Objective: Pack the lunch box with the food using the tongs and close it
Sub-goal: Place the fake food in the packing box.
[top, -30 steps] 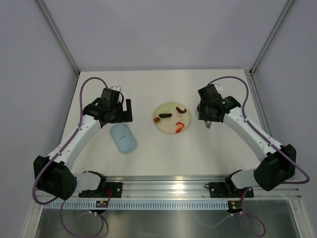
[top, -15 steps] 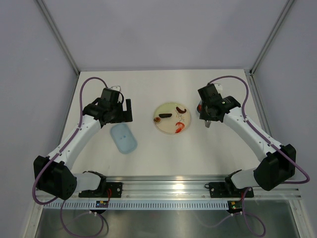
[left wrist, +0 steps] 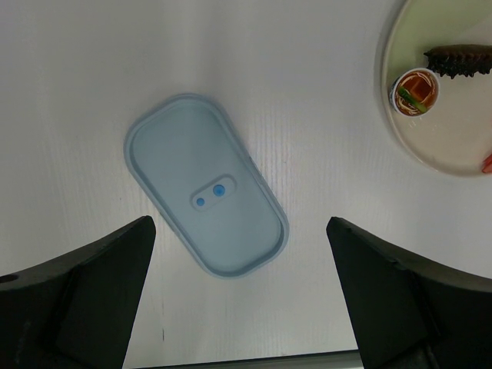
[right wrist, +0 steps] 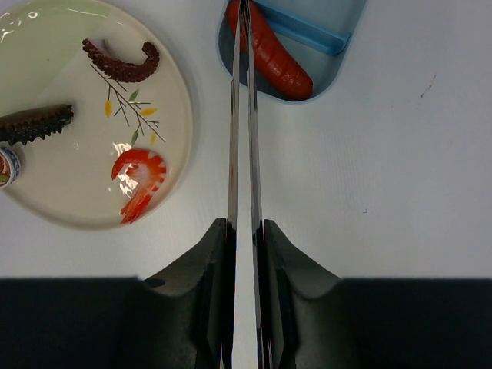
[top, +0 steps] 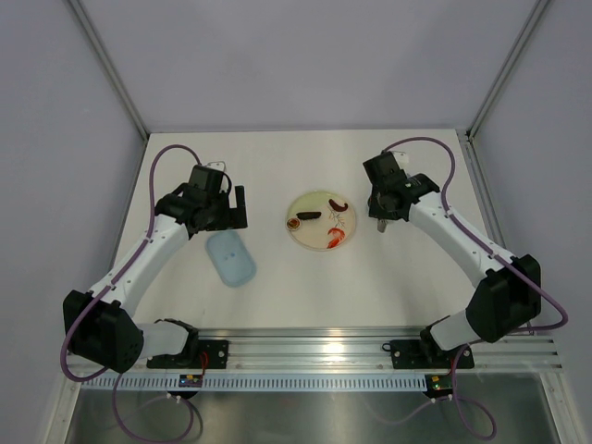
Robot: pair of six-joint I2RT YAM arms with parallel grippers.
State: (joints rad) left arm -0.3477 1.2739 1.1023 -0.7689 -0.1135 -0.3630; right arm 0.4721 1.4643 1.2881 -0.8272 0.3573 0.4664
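Note:
My right gripper [right wrist: 244, 227] is shut on the silver tongs [right wrist: 234, 115], whose two arms are squeezed almost together. They run out over the pale-blue lunch box [right wrist: 327, 84], and their tips are cut off by the top edge of the right wrist view. A red sausage [right wrist: 278, 60] lies in the box beside the arms; whether the tips pinch it is hidden. Other food sits on the plate [right wrist: 69, 200]: a red shrimp [right wrist: 138, 181], a dark red tentacle [right wrist: 123, 65], a dark brown piece [right wrist: 34, 123] and a small round cup [left wrist: 416, 91]. My left gripper [left wrist: 238, 223] hangs open above the blue lid [left wrist: 206, 194].
The pale-yellow plate [top: 321, 221] lies mid-table between the arms. The lid [top: 230, 258] lies flat to its left, near my left gripper [top: 238, 202]. My right arm [top: 435, 222] covers the box in the top view. Metal frame posts stand at the far corners.
My right gripper has squeezed the tongs narrower, and the right wrist has shifted slightly toward the far side. The left arm has not moved.

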